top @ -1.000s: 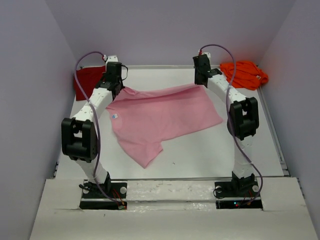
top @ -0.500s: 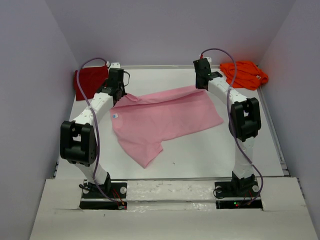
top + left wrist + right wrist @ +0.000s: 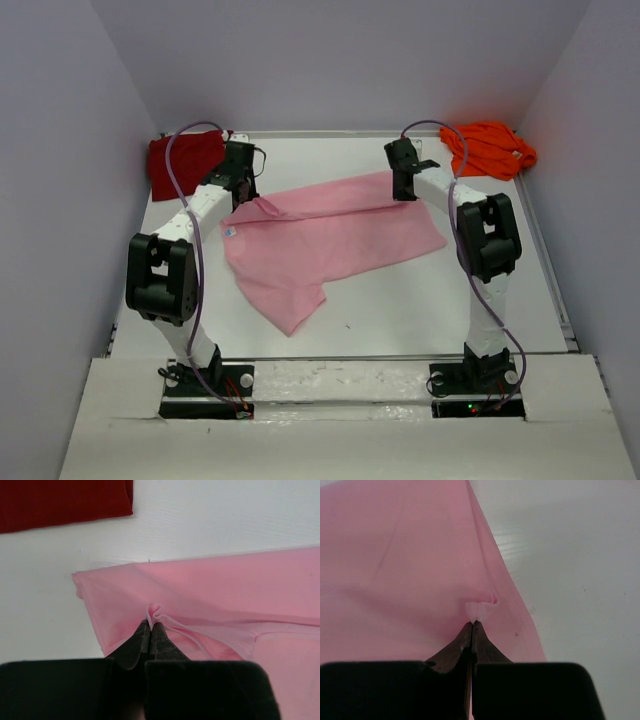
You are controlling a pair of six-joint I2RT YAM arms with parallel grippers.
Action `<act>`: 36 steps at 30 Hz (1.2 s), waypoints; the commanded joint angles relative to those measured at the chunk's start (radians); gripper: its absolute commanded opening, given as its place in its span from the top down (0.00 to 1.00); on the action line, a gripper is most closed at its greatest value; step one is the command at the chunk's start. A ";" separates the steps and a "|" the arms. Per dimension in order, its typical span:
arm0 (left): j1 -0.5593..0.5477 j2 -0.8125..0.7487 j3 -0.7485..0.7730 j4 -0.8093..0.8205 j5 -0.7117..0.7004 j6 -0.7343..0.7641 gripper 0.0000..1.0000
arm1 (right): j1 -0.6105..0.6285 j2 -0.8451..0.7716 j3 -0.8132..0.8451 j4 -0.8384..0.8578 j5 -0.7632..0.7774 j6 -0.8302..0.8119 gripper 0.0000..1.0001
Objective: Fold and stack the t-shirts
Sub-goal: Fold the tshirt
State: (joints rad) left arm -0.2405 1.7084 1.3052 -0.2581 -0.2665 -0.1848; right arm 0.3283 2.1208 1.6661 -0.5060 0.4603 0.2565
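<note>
Though unclear overhead — wrist views show left gripper, right gripper pinching pink t-shirt.

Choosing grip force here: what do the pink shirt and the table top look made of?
Pink t-shirt: thin, soft cloth, matte; it puckers where the left pincer pinches it. Table: hard, smooth white board, perhaps painted or laminate; faint sheen.

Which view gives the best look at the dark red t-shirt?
Top external: the dark red t-shirt lies in the table's far left corner, most of it visible. Left wrist catches only one edge of it; right wrist shows none of it.
</note>
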 commanded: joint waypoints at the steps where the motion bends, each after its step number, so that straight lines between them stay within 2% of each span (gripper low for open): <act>1: -0.002 -0.058 -0.014 0.007 -0.011 -0.002 1.00 | -0.003 -0.076 -0.051 0.024 0.023 0.015 1.00; 10: -0.003 -0.079 -0.050 -0.007 0.009 -0.012 1.00 | -0.003 -0.084 -0.127 0.012 -0.015 0.040 1.00; 11: -0.002 -0.081 -0.053 -0.007 0.006 -0.013 1.00 | -0.003 -0.081 -0.126 0.006 -0.020 0.043 0.97; 12: -0.006 -0.087 -0.063 -0.004 0.012 -0.015 1.00 | -0.003 -0.076 -0.124 -0.002 -0.029 0.046 0.59; 13: -0.009 -0.090 -0.063 -0.004 0.013 -0.015 1.00 | -0.003 -0.076 -0.121 -0.002 -0.040 0.046 0.44; 14: -0.013 -0.093 -0.069 -0.004 0.013 -0.015 1.00 | -0.003 -0.078 -0.121 -0.006 -0.052 0.050 0.34; 15: -0.017 -0.098 -0.075 -0.004 0.009 -0.015 1.00 | -0.003 -0.085 -0.118 -0.005 -0.054 0.053 0.18; 17: -0.029 -0.099 -0.086 -0.006 0.010 -0.013 1.00 | -0.003 -0.096 -0.118 -0.005 -0.069 0.053 0.11; 27: -0.109 -0.125 -0.130 -0.023 0.003 -0.027 1.00 | 0.006 -0.140 -0.088 0.006 -0.069 0.017 0.09; 36: -0.117 -0.182 -0.170 -0.095 0.000 -0.045 1.00 | 0.006 -0.144 -0.077 0.006 -0.072 0.010 0.09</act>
State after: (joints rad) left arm -0.3580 1.6039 1.1458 -0.2989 -0.2615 -0.2161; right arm 0.3286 2.0216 1.5513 -0.5156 0.3912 0.2798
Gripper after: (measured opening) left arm 0.025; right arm 0.913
